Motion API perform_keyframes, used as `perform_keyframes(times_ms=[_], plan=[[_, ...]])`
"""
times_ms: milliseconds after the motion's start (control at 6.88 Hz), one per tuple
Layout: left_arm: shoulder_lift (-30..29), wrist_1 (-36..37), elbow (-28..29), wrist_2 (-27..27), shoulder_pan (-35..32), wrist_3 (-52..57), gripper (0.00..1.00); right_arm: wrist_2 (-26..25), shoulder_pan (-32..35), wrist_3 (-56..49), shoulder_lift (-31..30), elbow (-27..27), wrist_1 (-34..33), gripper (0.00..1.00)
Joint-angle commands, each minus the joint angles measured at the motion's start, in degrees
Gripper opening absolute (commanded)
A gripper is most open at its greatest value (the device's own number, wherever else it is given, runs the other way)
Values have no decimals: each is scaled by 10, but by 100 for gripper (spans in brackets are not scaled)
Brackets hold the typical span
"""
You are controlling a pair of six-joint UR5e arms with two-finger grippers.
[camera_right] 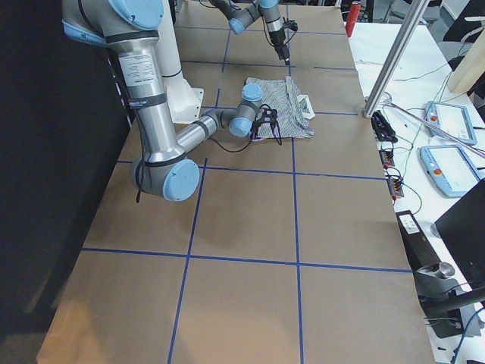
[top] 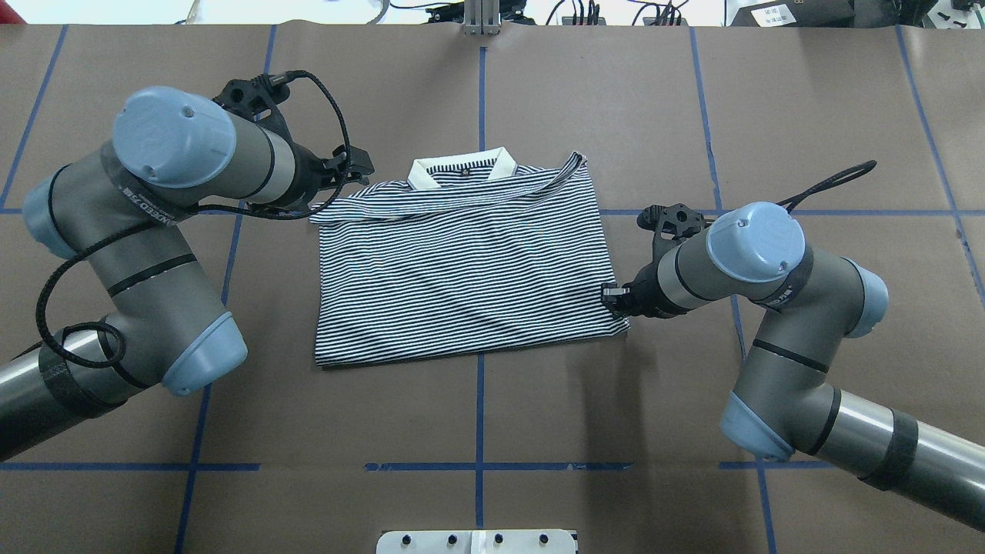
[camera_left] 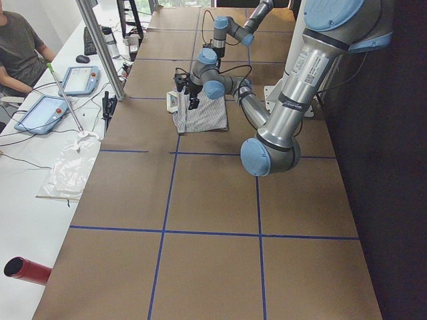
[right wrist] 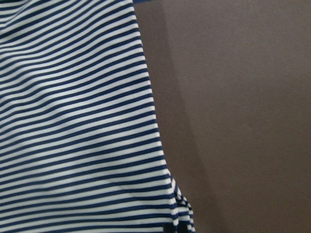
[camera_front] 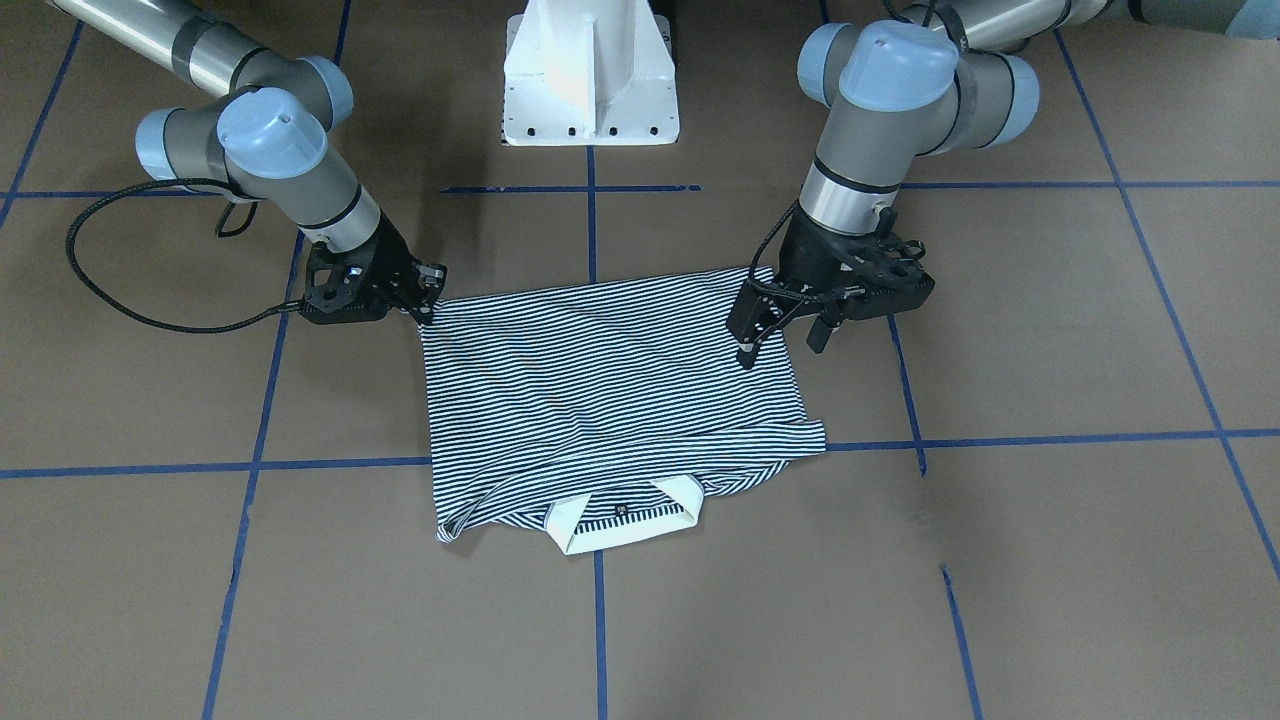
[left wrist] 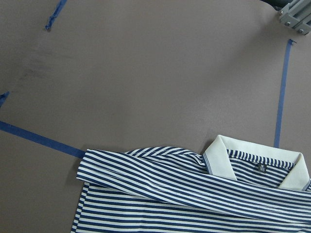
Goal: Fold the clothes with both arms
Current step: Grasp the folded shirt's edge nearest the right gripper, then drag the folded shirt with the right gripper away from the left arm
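Note:
The striped polo shirt [camera_front: 610, 380] [top: 462, 277] lies folded into a flat rectangle at the table's middle. Its cream collar [camera_front: 620, 525] [left wrist: 218, 158] is on the side away from the robot. My left gripper [camera_front: 782, 348] [top: 358, 165] hangs open and empty above the shirt's shoulder corner; the left wrist view looks down on that corner. My right gripper [camera_front: 425, 310] [top: 612, 296] is down at the table on the shirt's near corner. Its fingers look pinched on the slightly crumpled cloth [right wrist: 177, 213].
The white pedestal base [camera_front: 590, 90] stands behind the shirt. Blue tape lines [top: 479, 385] grid the brown table. A side bench with tablets [camera_left: 50, 110], a metal post [camera_left: 100, 47] and a seated person [camera_left: 20, 47] runs along the far edge.

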Motion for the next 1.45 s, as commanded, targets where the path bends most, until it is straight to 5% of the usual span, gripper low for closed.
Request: perform_keyframes(times_ms=[0, 581, 872, 1017, 1308], plan=[[1, 0, -6, 0, 1, 0, 100, -8, -25, 1, -79, 68, 0, 0], [1, 0, -11, 1, 4, -1, 100, -3, -128, 26, -252, 213, 1, 0], [1, 0, -15, 1, 19, -1, 100, 1, -193, 67, -287, 239, 6, 0], [1, 0, -18, 1, 30, -13, 100, 14, -192, 68, -287, 243, 9, 99], [1, 25, -37, 0, 73, -49, 100, 12, -158, 81, -281, 286, 10, 100]])
